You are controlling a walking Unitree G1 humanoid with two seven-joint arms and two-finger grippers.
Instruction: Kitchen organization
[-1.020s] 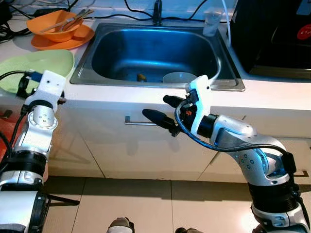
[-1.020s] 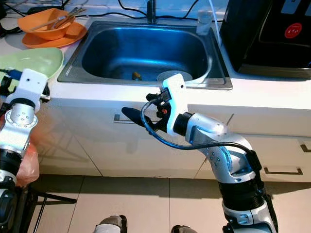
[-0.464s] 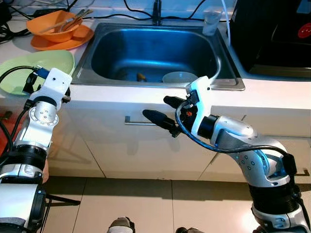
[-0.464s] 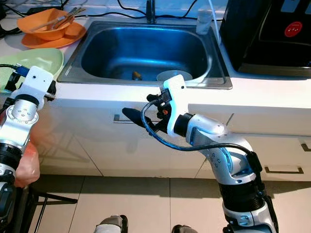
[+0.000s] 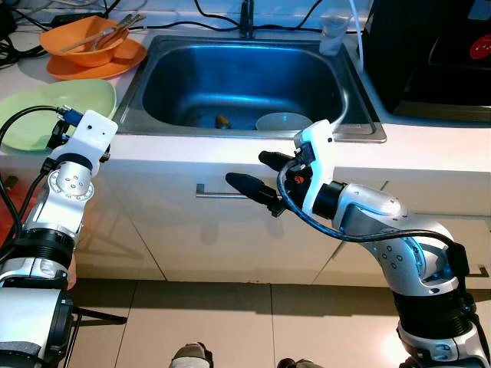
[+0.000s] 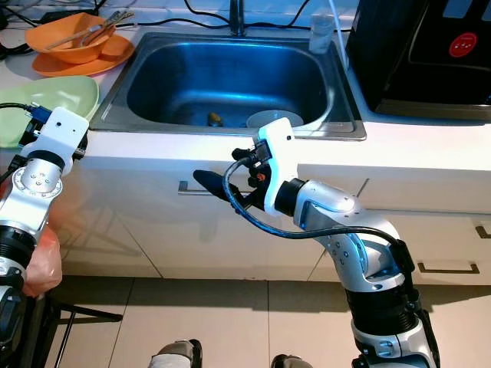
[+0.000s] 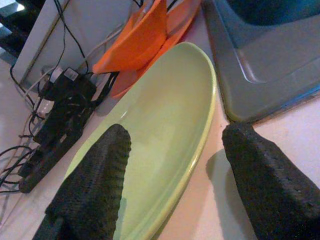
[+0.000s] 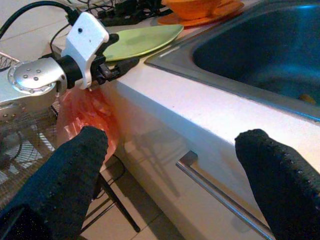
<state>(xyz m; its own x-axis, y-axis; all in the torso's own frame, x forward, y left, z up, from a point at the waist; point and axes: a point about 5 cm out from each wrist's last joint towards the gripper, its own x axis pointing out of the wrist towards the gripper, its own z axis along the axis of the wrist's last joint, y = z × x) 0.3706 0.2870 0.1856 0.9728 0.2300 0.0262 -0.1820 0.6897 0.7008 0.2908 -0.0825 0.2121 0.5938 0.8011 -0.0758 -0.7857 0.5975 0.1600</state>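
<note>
Left wrist view shows the left pincer (image 7: 172, 187) open, straddling the green plate's (image 7: 165, 130) rim; it should slide deeper along the worktop (image 7: 295, 130) before closing.

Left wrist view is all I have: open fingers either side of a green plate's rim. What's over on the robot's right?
Observer: The right gripper hangs open in front of the cabinet, below the sink, near a drawer handle.
Operator: Anything in the sink?
Observer: A pale bowl by its front edge, and a small brownish item I can't identify.
Operator: Is the left gripper touching the green plate?
Observer: The green plate lies flat on the counter; the left gripper is level with its near rim, contact unclear.
</note>
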